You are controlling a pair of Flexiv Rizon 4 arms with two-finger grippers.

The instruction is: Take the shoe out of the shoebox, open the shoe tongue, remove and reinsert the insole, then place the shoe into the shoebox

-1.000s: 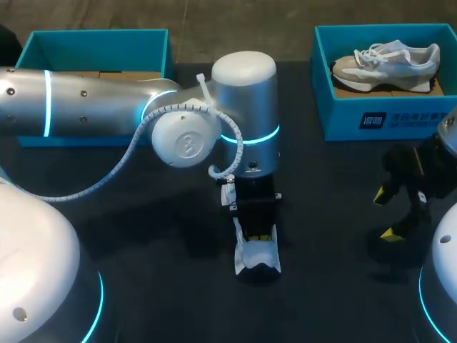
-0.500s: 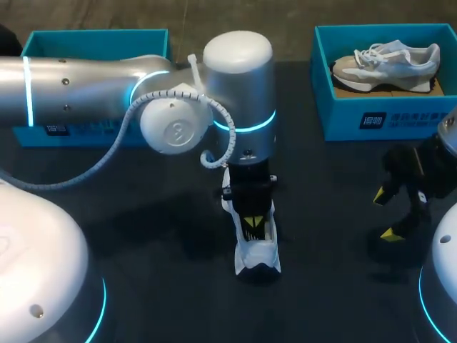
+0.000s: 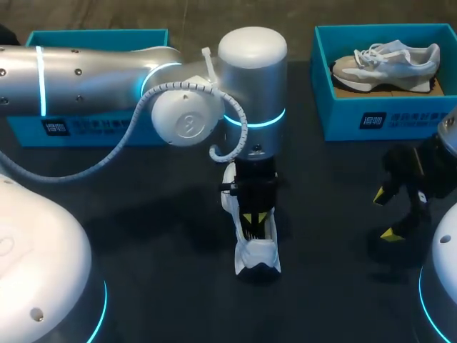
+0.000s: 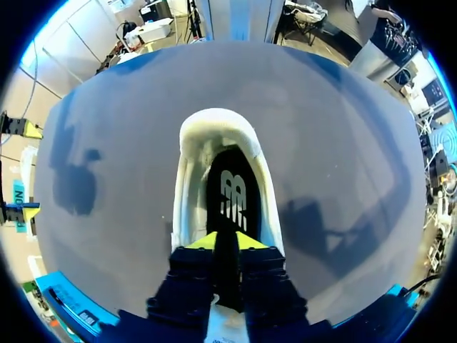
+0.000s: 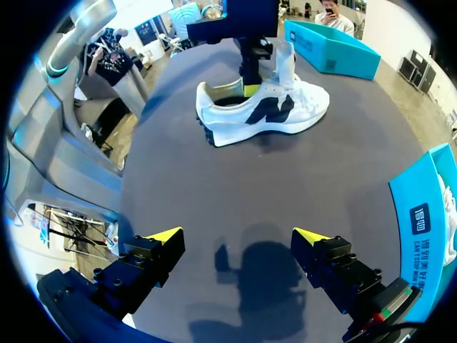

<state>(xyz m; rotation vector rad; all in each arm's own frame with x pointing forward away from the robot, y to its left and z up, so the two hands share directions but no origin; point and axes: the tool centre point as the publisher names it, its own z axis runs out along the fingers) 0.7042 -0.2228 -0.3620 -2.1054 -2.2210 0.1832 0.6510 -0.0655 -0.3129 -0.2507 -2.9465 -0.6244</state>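
Your dark table [image 3: 143, 214] carries the left shoebox [image 3: 93, 43] and the right shoebox [image 3: 371, 118] at its far edge, and the right one holds a grey shoe [image 3: 385, 64]. Your left arm [image 3: 93, 89] reaches to the middle, where the white shoe [image 3: 257, 254] stands on the table, outside both boxes. The left gripper [image 4: 228, 241] sits in the shoe's opening over the black insole [image 4: 230, 193]; you cannot tell whether it grips anything. The right gripper [image 5: 237, 236] hovers with its fingers spread, well apart from the white shoe.
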